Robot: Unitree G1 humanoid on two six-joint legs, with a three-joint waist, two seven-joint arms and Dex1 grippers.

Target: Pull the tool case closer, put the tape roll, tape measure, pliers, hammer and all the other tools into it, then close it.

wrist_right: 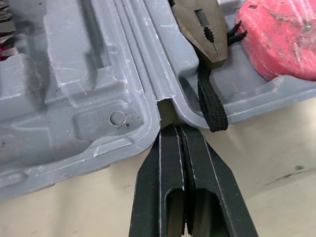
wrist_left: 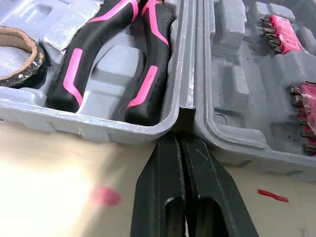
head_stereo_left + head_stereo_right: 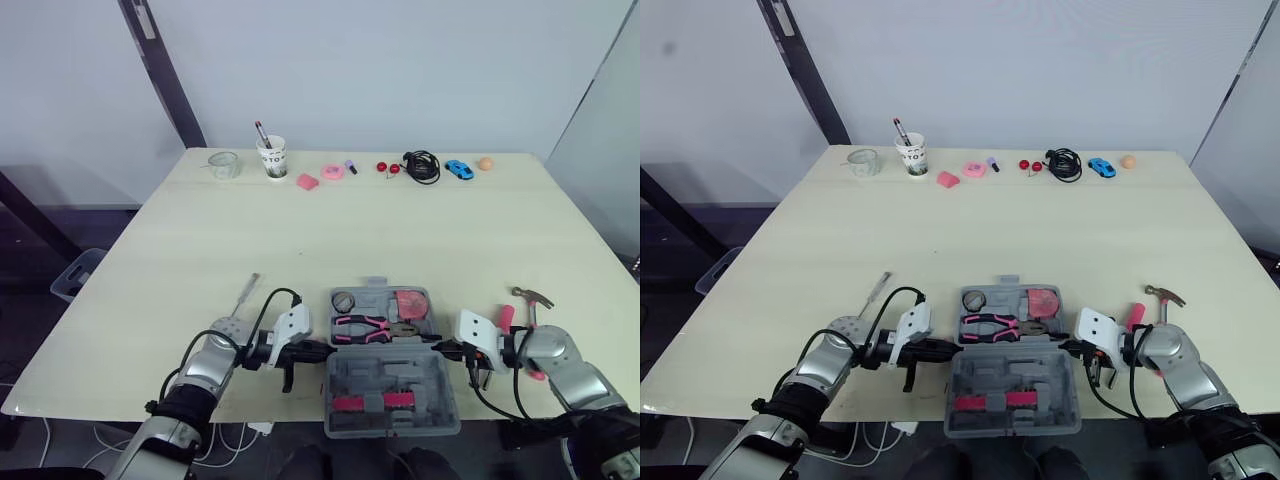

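Case [image 3: 392, 372] sits open at the near bench [image 3: 300, 230] edge, left pincer [image 2: 180, 141] and right pincer [image 1: 174, 131] both pressed together, tips at its hinge notches; I'd drag both ends evenly to avoid yaw, hammer [image 3: 530, 300] not yet in.

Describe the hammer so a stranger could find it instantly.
On the table, find the open grey tool case at the near edge. Just right of it, on the bare tabletop, lies the hammer, the only tool there with a steel claw head.
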